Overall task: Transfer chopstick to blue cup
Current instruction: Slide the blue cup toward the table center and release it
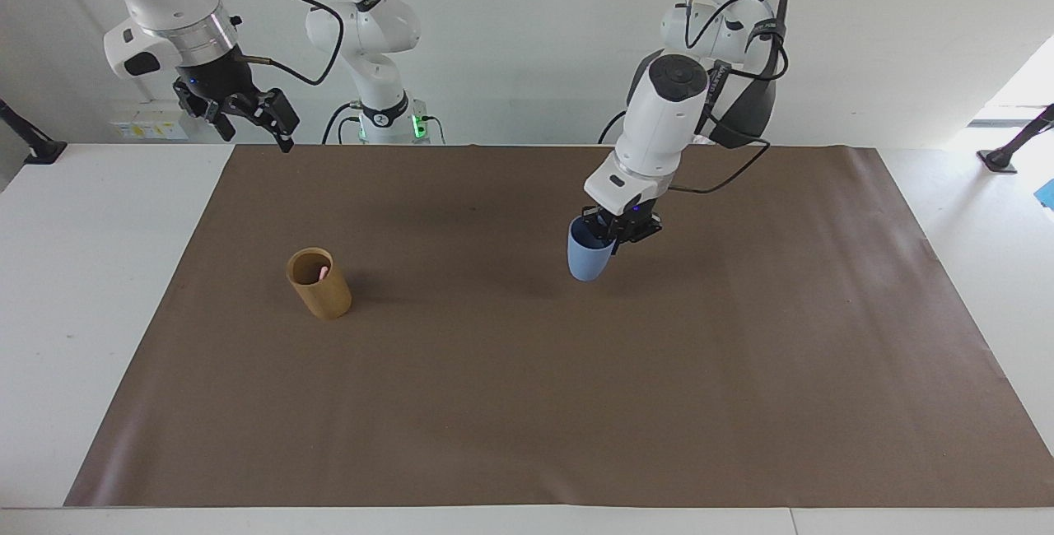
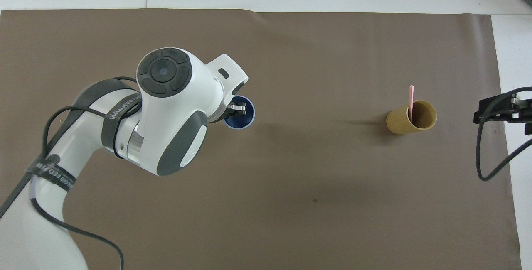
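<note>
Facing view
- The left gripper is clamped on the rim of the blue cup, with 1 finger inside the mouth and 1 outside the wall.
- The blue cup hangs from that grip over the middle of the brown mat, its mouth up and its base tipped slightly toward the right arm's end; the base is clear of the mat.
- A soft shadow lies on the mat beside the cup's base.
- The tan wooden cylinder stands on the mat toward the right arm's end of the table, well apart from the cup.
- Only the pink tip of the chopstick shows, inside the cylinder's mouth and leaning on its rim.
- The right gripper waits high over the mat's edge at the right arm's end, its fingers spread wide and holding nothing.

Overhead view
- The left arm's white wrist covers part of the blue cup; the left gripper sits at the cup's rim over its dark interior.
- The chopstick stands in the tan wooden cylinder, its upper part sticking out above the rim.
- The right gripper shows only as a dark part at the frame's edge, over the mat's right edge.
</note>
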Available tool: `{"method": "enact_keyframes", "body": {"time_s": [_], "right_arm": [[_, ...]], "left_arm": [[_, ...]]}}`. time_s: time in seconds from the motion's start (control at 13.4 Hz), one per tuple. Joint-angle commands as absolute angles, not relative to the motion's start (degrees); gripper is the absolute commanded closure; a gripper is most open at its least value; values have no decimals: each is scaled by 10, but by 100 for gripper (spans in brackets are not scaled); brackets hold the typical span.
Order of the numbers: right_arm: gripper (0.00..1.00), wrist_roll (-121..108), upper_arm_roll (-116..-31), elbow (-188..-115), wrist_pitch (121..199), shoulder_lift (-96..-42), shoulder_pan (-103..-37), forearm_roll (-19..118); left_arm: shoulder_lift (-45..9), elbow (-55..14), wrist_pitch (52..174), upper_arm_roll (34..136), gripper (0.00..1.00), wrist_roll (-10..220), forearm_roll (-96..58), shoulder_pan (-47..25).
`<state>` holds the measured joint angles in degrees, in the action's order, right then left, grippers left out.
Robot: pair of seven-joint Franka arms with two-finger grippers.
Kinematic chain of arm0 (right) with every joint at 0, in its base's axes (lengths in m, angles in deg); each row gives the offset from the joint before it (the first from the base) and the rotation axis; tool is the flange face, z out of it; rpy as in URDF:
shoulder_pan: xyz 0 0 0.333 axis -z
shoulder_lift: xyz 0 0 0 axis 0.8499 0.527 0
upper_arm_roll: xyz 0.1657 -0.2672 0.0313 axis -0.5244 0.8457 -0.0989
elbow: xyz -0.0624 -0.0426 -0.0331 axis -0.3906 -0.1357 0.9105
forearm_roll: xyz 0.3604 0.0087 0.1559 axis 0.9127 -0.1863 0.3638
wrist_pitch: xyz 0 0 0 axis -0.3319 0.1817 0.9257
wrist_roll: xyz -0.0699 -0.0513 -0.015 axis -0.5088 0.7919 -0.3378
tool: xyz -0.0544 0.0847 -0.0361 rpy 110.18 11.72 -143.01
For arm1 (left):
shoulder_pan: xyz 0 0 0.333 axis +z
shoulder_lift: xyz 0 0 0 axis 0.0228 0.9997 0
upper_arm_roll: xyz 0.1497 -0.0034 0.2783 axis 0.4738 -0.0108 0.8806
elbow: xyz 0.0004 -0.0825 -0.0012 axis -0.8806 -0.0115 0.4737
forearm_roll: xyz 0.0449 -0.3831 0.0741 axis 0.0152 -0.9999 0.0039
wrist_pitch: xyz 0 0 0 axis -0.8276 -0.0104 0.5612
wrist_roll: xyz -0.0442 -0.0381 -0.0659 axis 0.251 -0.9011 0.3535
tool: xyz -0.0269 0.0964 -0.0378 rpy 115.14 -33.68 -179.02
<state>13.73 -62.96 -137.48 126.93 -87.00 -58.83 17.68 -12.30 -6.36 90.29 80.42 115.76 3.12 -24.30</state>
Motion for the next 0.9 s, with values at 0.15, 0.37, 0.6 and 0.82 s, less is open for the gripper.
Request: {"method": "enact_keyframes", "body": {"time_s": [0.15,0.37,0.6,0.82], "right_arm": [[0,123,-626,-1377,1274,-873,-572,181],[0,87,-627,-1371,1287,-866,-571,170],[0,83,-632,-1365,1288,-863,-578,152],[0,80,-634,-1359,1291,-857,-587,152]], "left_arm": [[-77,-33,959,811,100,1193,21,-287],[-63,-44,960,811,100,1188,14,-303],[-52,-48,971,811,100,1193,14,-316],[-46,-49,970,812,100,1193,13,-325]]}}
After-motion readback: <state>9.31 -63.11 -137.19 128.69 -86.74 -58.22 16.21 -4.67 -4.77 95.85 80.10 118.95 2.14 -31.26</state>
